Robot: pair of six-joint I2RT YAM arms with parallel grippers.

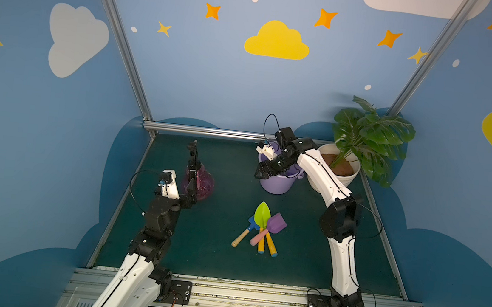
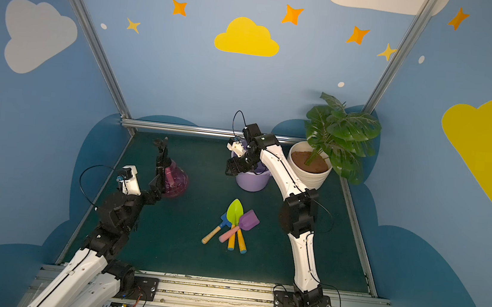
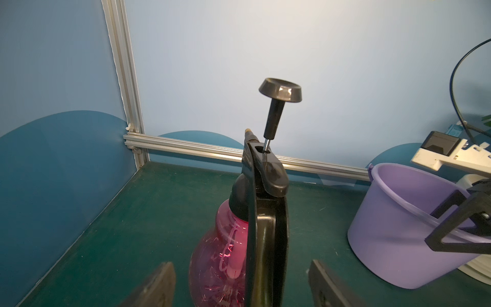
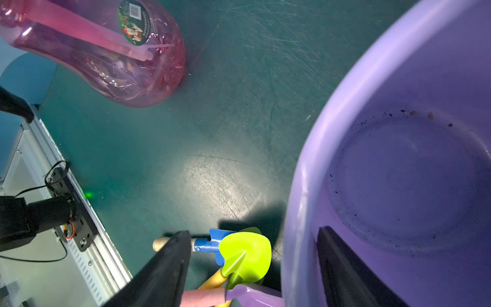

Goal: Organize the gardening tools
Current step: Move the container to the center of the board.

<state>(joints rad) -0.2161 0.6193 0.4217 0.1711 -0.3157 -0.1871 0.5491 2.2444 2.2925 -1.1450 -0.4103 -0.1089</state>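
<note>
Blue walls dotted with clouds and stars close in a dark green mat [image 1: 211, 259], and both arms stretch over it. At centre-left of a top view the spray bottle [image 1: 201, 183] stands upright. The left gripper [image 3: 240, 268] is spread wide, one finger on each side of the bottle's black handle and touching neither side. To me that looks like lining up a side-on grasp that would keep the bottle upright.

Upper middle of the frame, the right gripper [image 4: 252, 232] straddles the rim of the bucket [image 1: 274, 186], one finger inside and one outside. Its jaws are parted, with a gap showing beside the wall. I'd guess it means to pinch the rim, to steady the bucket or drag it.

The tools lie fanned together in the lower middle, just in front of the bucket: a green trowel [image 1: 262, 213], a blue spade [image 1: 252, 223], a purple scoop [image 1: 277, 223] and a second yellow handle [image 1: 270, 247] poking out beneath. None is in the bucket yet. The plant pot [image 1: 348, 179] sits just beside the bucket, toward the upper right.
</note>
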